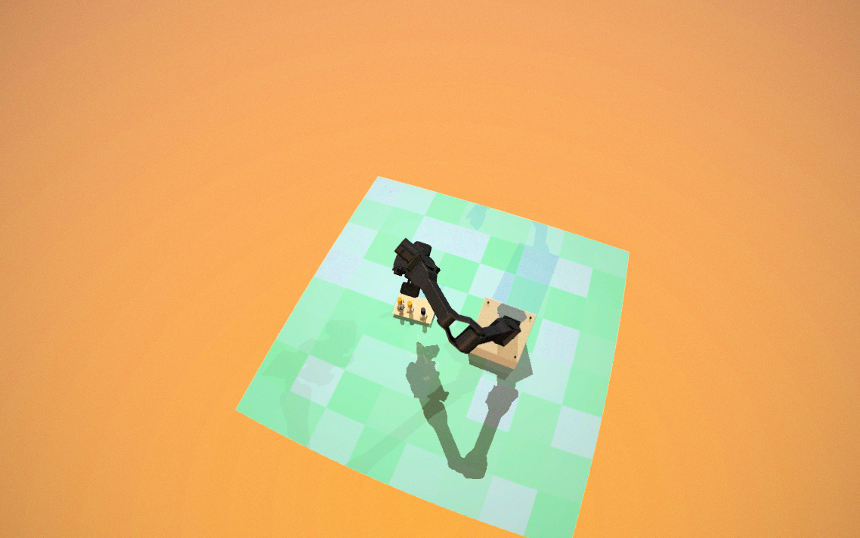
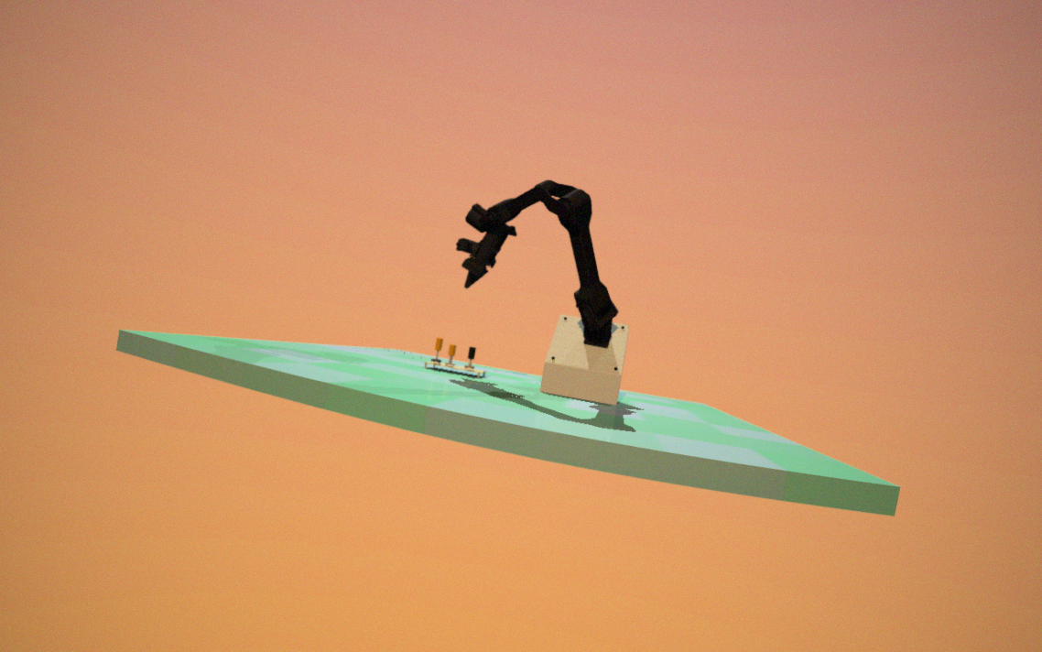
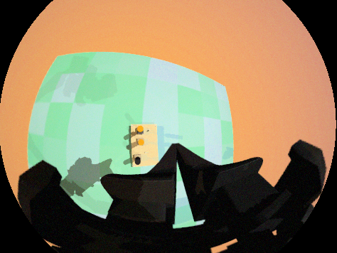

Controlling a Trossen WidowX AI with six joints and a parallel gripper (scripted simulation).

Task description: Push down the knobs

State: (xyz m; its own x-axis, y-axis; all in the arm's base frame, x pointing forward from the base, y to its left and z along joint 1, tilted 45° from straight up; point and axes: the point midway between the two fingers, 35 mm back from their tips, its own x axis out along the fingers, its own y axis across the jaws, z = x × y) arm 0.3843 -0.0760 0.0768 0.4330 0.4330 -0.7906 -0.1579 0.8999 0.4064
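The circuit board (image 1: 430, 308) (image 2: 461, 370) (image 3: 151, 136) stands on short legs on the table. Three knobs stand upright on it in a row: an orange knob (image 1: 400, 300) (image 2: 439, 344) (image 3: 140, 129) at one end, a second orange knob (image 1: 409, 304) (image 2: 451, 350) (image 3: 141, 142) in the middle, and a black knob (image 1: 422, 311) (image 2: 472, 353) (image 3: 137, 160) at the other end. In the exterior view a thin stretch shows under each knob; exact gaps are too small to tell. My gripper (image 2: 467, 286) (image 3: 175, 146) is shut and empty, pointing down, well above the board and touching nothing.
The arm's pale base block (image 1: 493, 362) (image 2: 581, 382) stands beside the board, nearest the black knob's end. The green and pale checkered table (image 1: 380, 412) (image 2: 345, 392) (image 3: 89, 124) ends in open edges. The arm's shadow falls across it.
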